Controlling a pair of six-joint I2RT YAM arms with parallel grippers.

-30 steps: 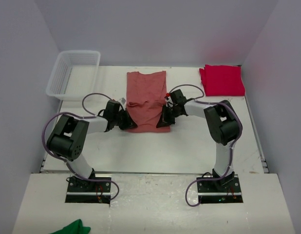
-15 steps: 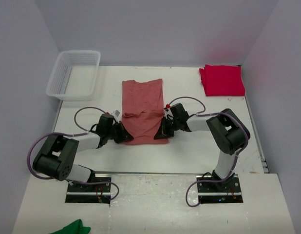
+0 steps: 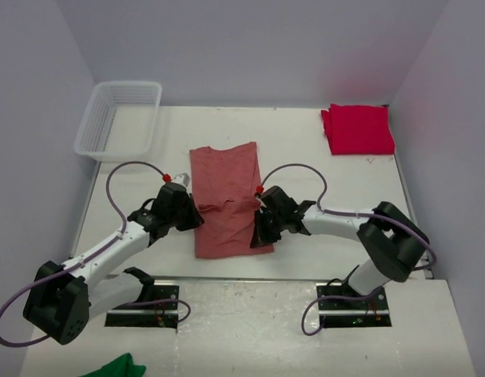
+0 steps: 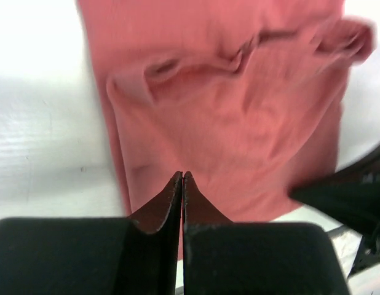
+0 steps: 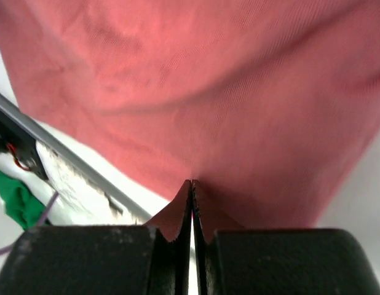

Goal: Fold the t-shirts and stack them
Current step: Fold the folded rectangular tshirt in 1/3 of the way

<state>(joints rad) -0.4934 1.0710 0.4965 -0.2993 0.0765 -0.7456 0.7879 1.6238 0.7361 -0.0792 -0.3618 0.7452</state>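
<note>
The dusty salmon-red t-shirt (image 3: pixel 224 188) lies lengthwise on the white table, with a crease across its middle. My left gripper (image 3: pixel 198 220) is shut above its left side in the front half. My right gripper (image 3: pixel 256 228) is shut on its right edge. In the left wrist view the shut jaws (image 4: pixel 182 176) hover above the cloth (image 4: pixel 239 110). In the right wrist view the shut jaws (image 5: pixel 191 183) pinch the cloth (image 5: pixel 208 80). The brighter crimson t-shirt (image 3: pixel 358 129) lies folded at the back right.
A white plastic basket (image 3: pixel 85 137) stands at the back left. A small green cloth (image 3: pixel 117 367) lies on the near ledge at the left; it also shows in the right wrist view (image 5: pixel 18 200). The table's front edge is just past the shirt's near hem.
Both grippers have moved toward the near edge, dragging the salmon-red t-shirt with them. The shirt now lies nearer the front and slightly slanted.
</note>
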